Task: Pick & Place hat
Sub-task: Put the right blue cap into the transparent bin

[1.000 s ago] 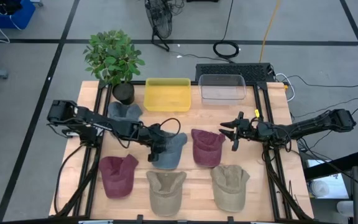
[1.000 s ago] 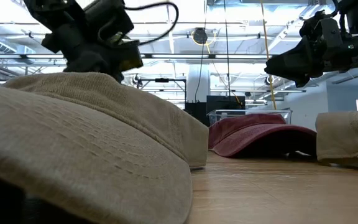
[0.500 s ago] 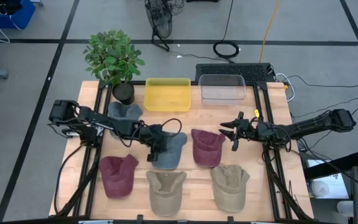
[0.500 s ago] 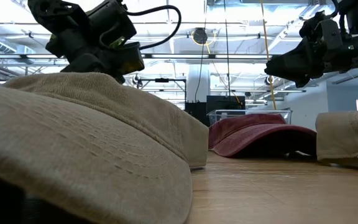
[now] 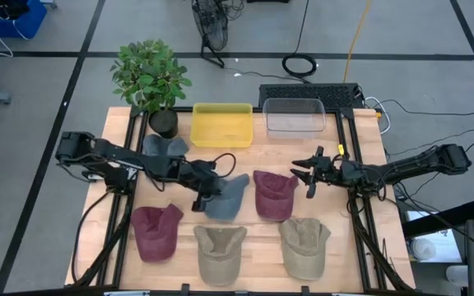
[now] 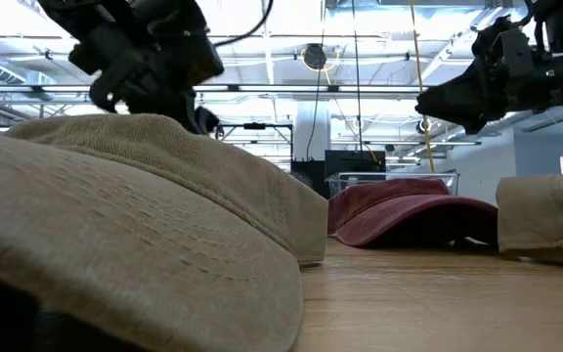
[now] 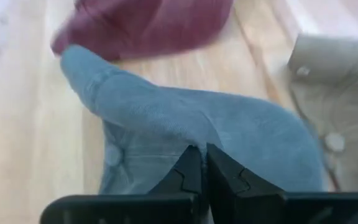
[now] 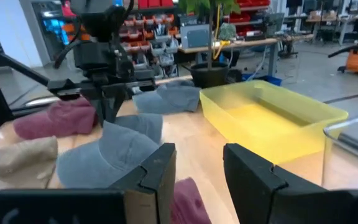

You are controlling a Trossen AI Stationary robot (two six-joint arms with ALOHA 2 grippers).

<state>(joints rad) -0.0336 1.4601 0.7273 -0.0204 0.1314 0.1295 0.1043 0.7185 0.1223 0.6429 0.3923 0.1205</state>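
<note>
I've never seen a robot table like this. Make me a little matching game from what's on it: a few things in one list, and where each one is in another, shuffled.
Things:
1. blue-grey fabric cap
2. yellow plastic bin
3. green potted plant
4. right gripper

Where:
A. far left corner of the table
B. pinched in the left gripper
C. hovering, jaws apart, holding nothing
D. beside the clear plastic bin

Pairs: 1-B, 2-D, 3-A, 4-C

I'm working in a large industrial lab or workshop: the wooden table (image 5: 360,140) stands on a grey concrete floor (image 5: 48,107) with dark taped lines, under a high ceiling with strip lights (image 6: 360,93), near shelves of red parts bins (image 8: 166,28).
</note>
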